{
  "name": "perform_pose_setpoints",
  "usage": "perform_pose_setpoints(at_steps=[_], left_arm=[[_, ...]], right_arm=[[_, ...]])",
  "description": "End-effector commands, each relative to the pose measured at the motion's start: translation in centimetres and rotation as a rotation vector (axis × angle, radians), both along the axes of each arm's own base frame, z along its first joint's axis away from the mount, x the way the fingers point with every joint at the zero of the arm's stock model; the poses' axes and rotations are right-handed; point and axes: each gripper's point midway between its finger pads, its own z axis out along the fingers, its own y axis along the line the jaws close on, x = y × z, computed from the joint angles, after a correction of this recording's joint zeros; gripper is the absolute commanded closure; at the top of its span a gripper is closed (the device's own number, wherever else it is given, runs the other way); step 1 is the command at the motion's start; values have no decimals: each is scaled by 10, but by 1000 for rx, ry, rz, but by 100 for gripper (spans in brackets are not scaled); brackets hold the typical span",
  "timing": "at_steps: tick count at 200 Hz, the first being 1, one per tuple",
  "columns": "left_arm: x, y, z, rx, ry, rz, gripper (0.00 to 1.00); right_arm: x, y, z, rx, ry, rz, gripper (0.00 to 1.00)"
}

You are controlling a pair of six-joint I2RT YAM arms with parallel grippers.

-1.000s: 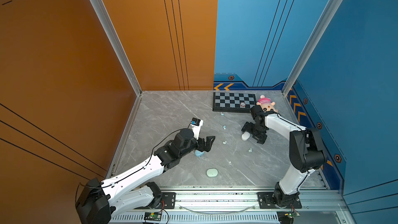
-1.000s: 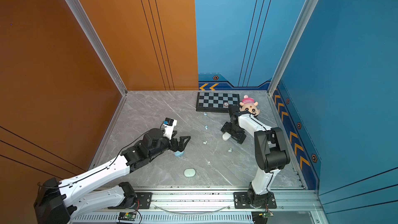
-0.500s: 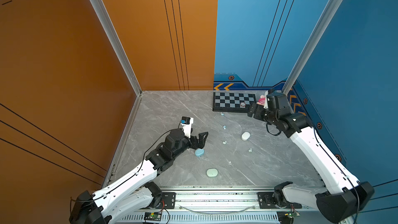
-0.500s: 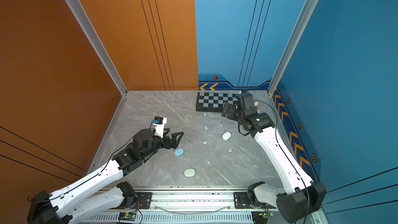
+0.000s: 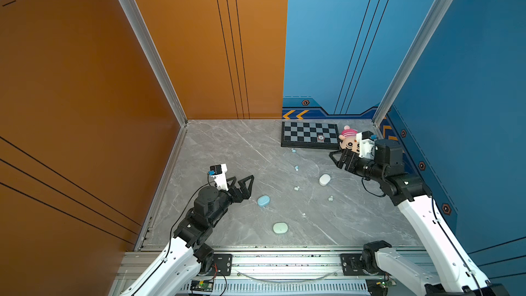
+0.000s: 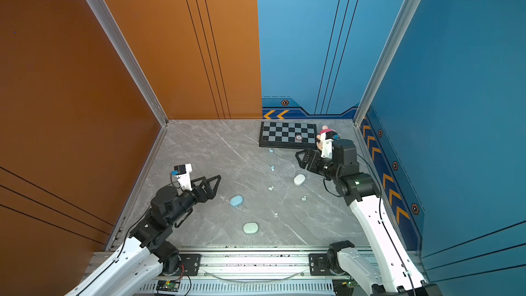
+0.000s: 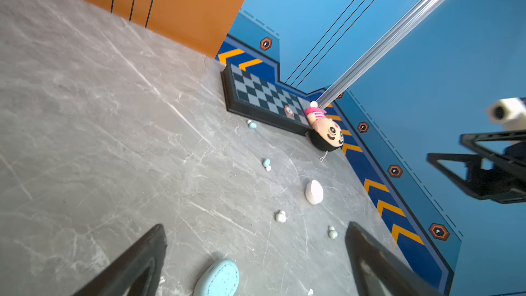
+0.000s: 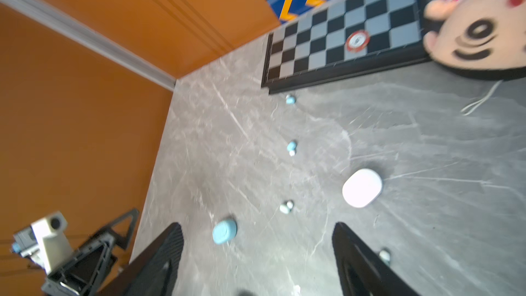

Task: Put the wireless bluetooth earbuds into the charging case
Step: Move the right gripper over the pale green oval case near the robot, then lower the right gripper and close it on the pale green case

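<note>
Three shut pebble-shaped charging cases lie on the grey floor: a blue one (image 5: pixel 263 201) (image 7: pixel 217 279), a mint one (image 5: pixel 280 227) and a white one (image 5: pixel 324 179) (image 8: pixel 362 187). Several tiny earbuds lie loose between them: pale blue ones (image 5: pixel 293 150) (image 5: pixel 296 168), a whitish one (image 5: pixel 296 188) (image 7: pixel 280 216) and a mint one (image 5: pixel 330 198) (image 7: pixel 332 233). My left gripper (image 5: pixel 243 179) (image 7: pixel 256 227) hangs open just left of the blue case, holding nothing. My right gripper (image 5: pixel 337 156) (image 8: pixel 256 226) is open and empty, raised above the floor, up and right of the white case.
A black checkerboard (image 5: pixel 310 135) with a small red disc (image 5: pixel 320 137) lies against the back wall. A plush doll head (image 5: pixel 349 140) sits beside it, just behind my right gripper. Orange wall on the left, blue wall on the right.
Both grippers have drawn back from the cases: the left one away from the blue case, the right one up and rightward off the white case. The cases have not moved.
</note>
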Motion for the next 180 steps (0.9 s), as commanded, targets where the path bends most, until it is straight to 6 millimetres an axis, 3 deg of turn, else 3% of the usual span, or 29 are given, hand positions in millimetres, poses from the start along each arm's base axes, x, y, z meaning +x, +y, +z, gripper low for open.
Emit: perform_pose_setpoints(at_steps=[1,17,41,69,90,117,141,180], left_arm=[[-14,4,12,143,-22,-58,2],[-22,11,9,191,7,-57,2],[-30,25,11,184,3,-4,2],[-41,43,19,164,-51,67,1],[-52,53,20,149,-75,96,0],[-67,60,17,171,-82,87,0],[-76,70,13,215,-87,106,0],[-78,77,10,235,-83,131,1]], right_arm=[[-39,8,-46,-138,279,-3,22],[-56,47,-52,-182,293,152,23],[-88,107,-51,-398,138,621,20],[-117,135,-79,-722,-69,1100,20],[-128,147,-110,-844,-180,1375,22],[-128,162,-141,-870,-154,1516,26],[-141,181,-163,-861,-120,1610,29],[-156,200,-194,-893,-84,1696,32]])
